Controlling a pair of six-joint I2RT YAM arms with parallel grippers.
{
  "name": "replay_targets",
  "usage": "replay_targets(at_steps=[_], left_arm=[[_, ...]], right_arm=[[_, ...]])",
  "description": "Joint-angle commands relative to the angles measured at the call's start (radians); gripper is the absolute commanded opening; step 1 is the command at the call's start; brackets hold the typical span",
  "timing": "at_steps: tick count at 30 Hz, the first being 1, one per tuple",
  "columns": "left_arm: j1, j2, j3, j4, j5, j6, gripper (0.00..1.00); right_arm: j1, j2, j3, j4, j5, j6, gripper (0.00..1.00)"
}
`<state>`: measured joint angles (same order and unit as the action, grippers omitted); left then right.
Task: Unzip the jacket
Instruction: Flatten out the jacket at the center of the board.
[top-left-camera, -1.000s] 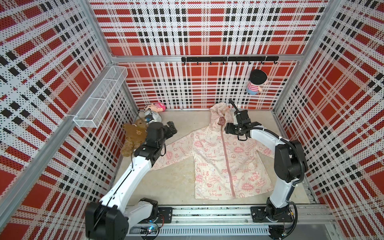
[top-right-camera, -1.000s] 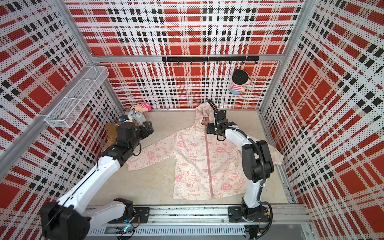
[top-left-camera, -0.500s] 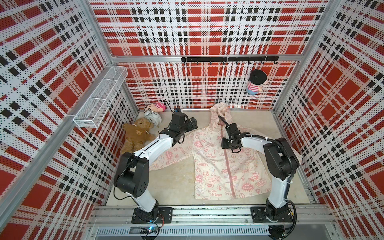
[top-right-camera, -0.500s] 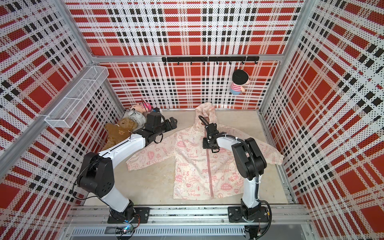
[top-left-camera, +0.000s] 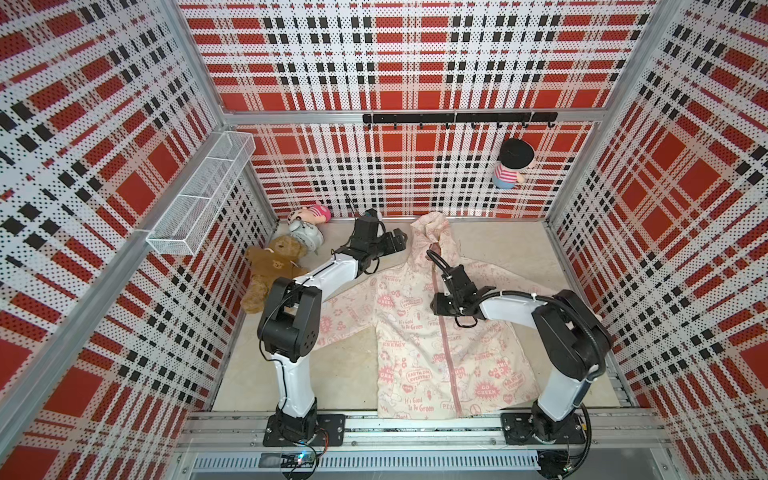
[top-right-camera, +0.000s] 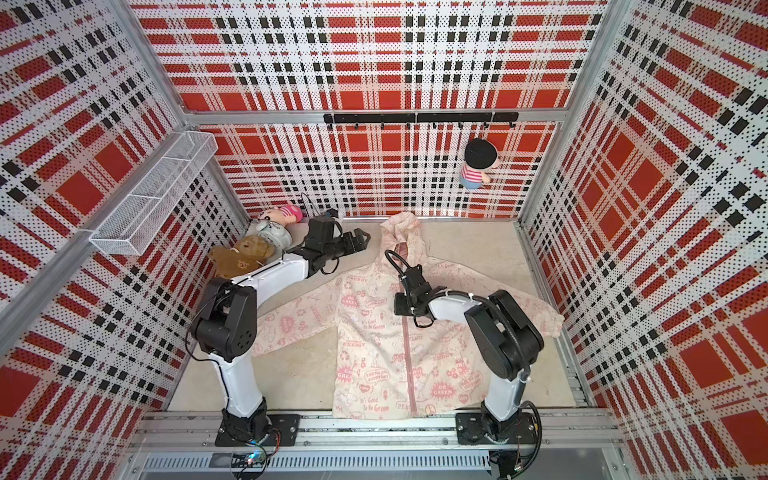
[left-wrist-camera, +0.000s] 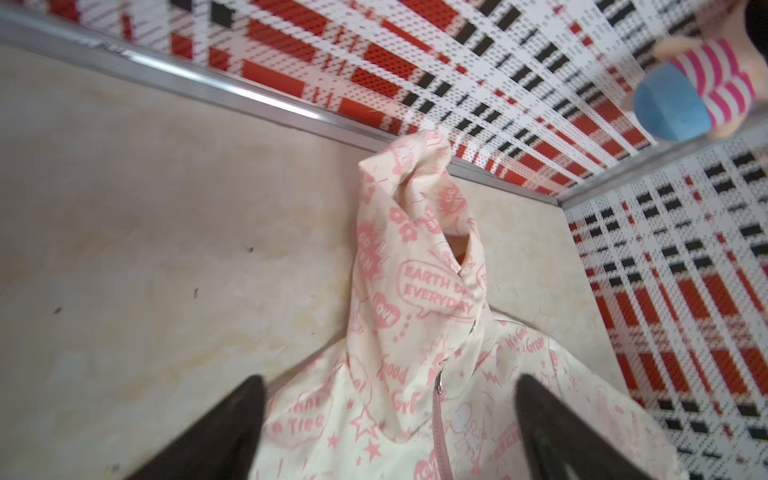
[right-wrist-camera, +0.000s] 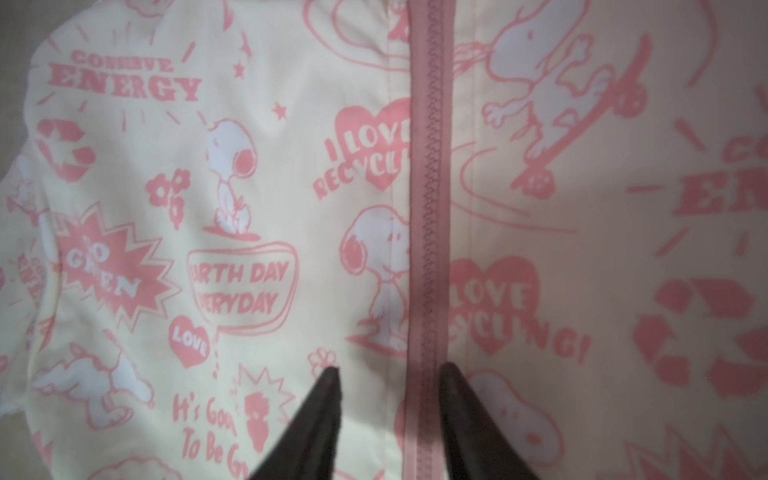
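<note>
On the beige table (top-left-camera: 345, 374), between the two arm bases, one child-size cream hooded jacket (top-left-camera: 415, 357) printed with pink cartoons and slogans is laid flat, front up. Its hem is at the front edge, the hood tip is at the back edge, and the sleeves are spread toward the left and right edges. One pink front zipper (right-wrist-camera: 430, 208) is seen joined along all that shows, with its metal slider (left-wrist-camera: 437, 380) up at the collar.

Two black grippers are counted.
- Over the chest of the jacket, the right gripper (right-wrist-camera: 388, 374) is held with fingers parted and nothing clasped. The zipper tape is framed between them, and contact with the cloth cannot be told.
- Beside the hood, toward the back left corner, the left gripper (left-wrist-camera: 390, 378) is spread wide and empty, pointed at the collar.

Also listed:
- one brown teddy bear (top-left-camera: 270, 266) and one small doll (top-left-camera: 311, 214) in the back left corner
- one striped doll (top-left-camera: 511, 166) hung from one black hook rail (top-left-camera: 457, 118)
- one white wire basket (top-left-camera: 199, 199)
</note>
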<state>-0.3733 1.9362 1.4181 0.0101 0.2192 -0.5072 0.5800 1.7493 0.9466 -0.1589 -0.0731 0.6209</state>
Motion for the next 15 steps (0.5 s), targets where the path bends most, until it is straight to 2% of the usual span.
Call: replay_targets(at_steps=[1, 4, 6, 9, 12, 14, 15], left_arm=[[-0.013, 0.008, 0.035, 0.093, 0.114, 0.261, 0.98], [-0.010, 0.048, 0.188, -0.089, 0.048, 0.355, 0.98], [-0.018, 0.103, 0.328, -0.243, -0.028, 0.352, 0.98], [-0.054, 0.166, 0.448, -0.384, -0.086, 0.355, 0.98], [-0.105, 0.196, 0.475, -0.431, -0.106, 0.477, 0.96], [-0.137, 0.169, 0.416, -0.387, -0.158, 0.592, 0.99], [-0.136, 0.152, 0.375, -0.349, -0.110, 0.650, 0.99]], right_arm=[[-0.003, -0.184, -0.017, -0.024, 0.034, -0.039, 0.62], [-0.015, -0.318, 0.022, -0.095, 0.107, -0.126, 0.68], [-0.030, -0.393, 0.064, -0.162, 0.181, -0.162, 0.70], [-0.068, -0.485, 0.096, -0.210, 0.242, -0.201, 0.70], [-0.124, -0.586, 0.070, -0.185, 0.234, -0.259, 0.70], [-0.151, -0.670, 0.020, -0.126, 0.235, -0.311, 0.70], [-0.159, -0.716, -0.011, -0.086, 0.222, -0.343, 0.71]])
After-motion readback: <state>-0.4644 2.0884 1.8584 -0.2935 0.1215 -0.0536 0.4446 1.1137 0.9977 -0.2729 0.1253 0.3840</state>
